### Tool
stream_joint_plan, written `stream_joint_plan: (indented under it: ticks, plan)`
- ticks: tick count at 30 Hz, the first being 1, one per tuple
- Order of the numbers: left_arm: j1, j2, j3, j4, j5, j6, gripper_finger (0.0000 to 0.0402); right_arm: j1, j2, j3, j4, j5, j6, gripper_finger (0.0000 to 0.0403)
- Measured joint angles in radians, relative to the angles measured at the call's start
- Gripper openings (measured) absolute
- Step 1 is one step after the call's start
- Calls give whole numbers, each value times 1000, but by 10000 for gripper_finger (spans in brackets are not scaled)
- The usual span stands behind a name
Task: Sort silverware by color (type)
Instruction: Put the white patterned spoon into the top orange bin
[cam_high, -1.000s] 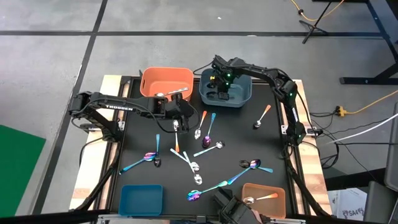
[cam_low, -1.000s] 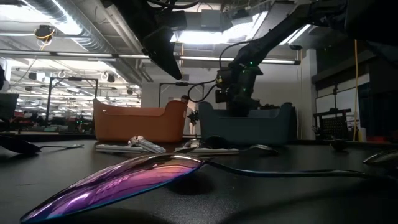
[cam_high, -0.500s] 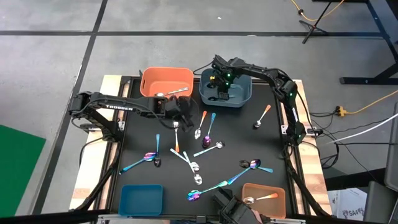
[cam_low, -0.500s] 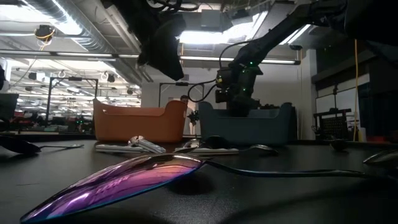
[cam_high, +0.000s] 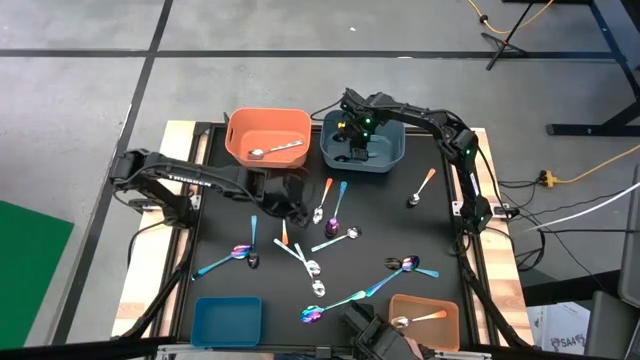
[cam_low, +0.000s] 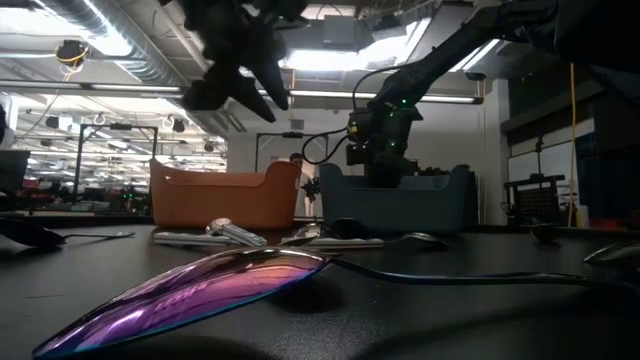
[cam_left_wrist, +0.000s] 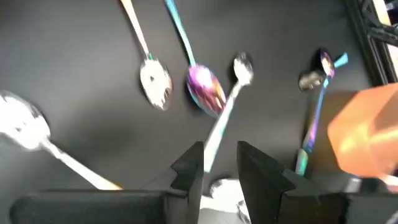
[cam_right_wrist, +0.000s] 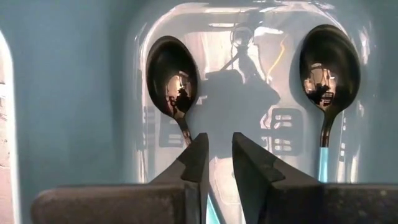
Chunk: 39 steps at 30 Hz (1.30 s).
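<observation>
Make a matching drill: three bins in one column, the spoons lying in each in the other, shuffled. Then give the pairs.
Bins
1. large orange plastic bin
2. dark blue plastic bin
3. small orange plastic bin at the table's front edge

Contents
A. silver spoon with orange handle
B. plain silver spoon
C. two dark glossy spoons

Pairs: 1-B, 2-C, 3-A

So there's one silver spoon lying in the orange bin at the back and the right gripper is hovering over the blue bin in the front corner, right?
Not quite. The silver spoon does lie in the orange bin at the back, but the right gripper is over the dark blue bin at the back, beside that orange one. The high view shows it.
</observation>
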Motion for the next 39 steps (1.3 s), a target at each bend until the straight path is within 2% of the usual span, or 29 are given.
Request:
stream_joint_plan:
  ticks: [11,21,24,34,39]
  plan:
    - [-203,33,0,10,-29,-434,90,0,0,0,1,0,0,60]
    - [-317,124,0,54,-27,-723,90,0,-1,0,4,0,0,60]
    - [-337,165,0,82,-26,-764,90,0,-1,0,6,0,0,60]
    - [-348,294,0,263,-23,-766,90,0,-1,0,8,0,0,60]
    - [-348,339,0,298,-16,-768,90,0,-1,0,8,0,0,60]
